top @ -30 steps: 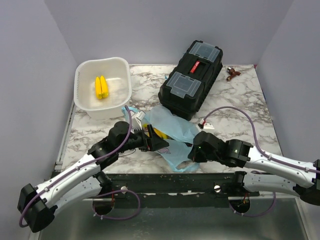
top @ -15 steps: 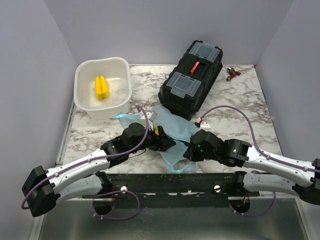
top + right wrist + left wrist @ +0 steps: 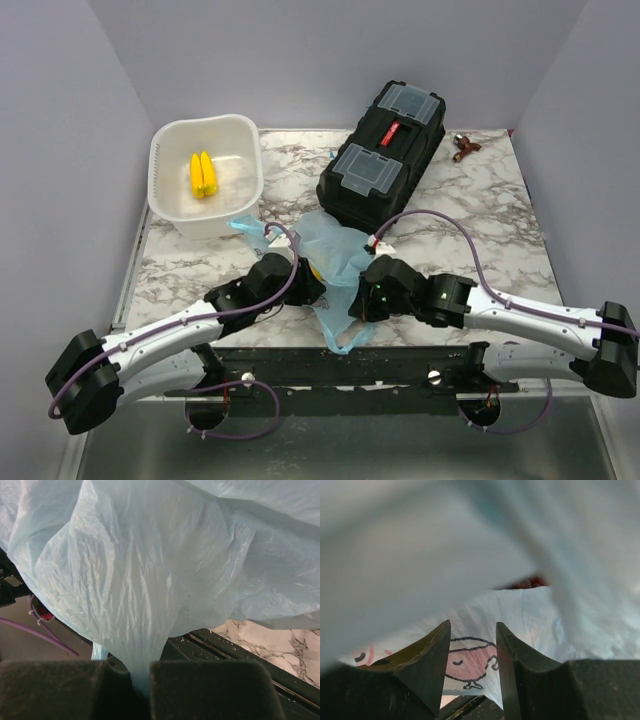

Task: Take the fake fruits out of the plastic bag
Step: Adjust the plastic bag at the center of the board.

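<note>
Ok, plastic bag (image 3: 345,250) bunched betw. my two hands. My R gripper (image 3: 142,680) clamped on film fold, holding it up so mouth gapes twd L. My L gripper (image 3: 472,645) reaches low inside bag, jaws narrow, nothing betw. them. Just ahead of L tips: dark red fruit (image 3: 530,583). Beside L gripper, yellow banana (image 3: 317,268) peeks out.

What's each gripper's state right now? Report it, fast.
Left gripper: open, jaws apart inside the plastic bag, nothing between them.
Right gripper: closed, pinching a fold of the plastic bag.
</note>
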`<state>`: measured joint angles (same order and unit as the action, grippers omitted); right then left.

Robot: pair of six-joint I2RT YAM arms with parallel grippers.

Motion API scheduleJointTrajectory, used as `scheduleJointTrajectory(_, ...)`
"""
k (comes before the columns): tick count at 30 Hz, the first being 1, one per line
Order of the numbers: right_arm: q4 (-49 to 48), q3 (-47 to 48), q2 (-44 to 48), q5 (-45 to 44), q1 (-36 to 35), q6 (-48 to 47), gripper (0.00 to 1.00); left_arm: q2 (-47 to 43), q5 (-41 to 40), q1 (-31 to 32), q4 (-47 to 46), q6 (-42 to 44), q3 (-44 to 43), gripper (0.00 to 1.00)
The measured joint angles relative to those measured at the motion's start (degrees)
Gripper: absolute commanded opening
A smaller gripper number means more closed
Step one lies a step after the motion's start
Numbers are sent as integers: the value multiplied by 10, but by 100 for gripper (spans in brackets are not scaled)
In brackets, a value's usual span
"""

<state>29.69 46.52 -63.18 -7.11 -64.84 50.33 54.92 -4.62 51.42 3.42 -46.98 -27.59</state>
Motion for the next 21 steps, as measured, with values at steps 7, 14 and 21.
scheduleJointTrajectory(7, -14, 14, -19, 2, 0, -10, 2, 72, -3, -42, 5, 1, -37, 37)
scheduleJointTrajectory(14, -18, 17, -33, 2, 0, -13, 2, 136, 9, -71, -3, 21, -85, 30)
scheduleJointTrajectory(21, -22, 14, -37, 2, 0, -14, 2, 149, 58, -68, -60, 17, -24, 30)
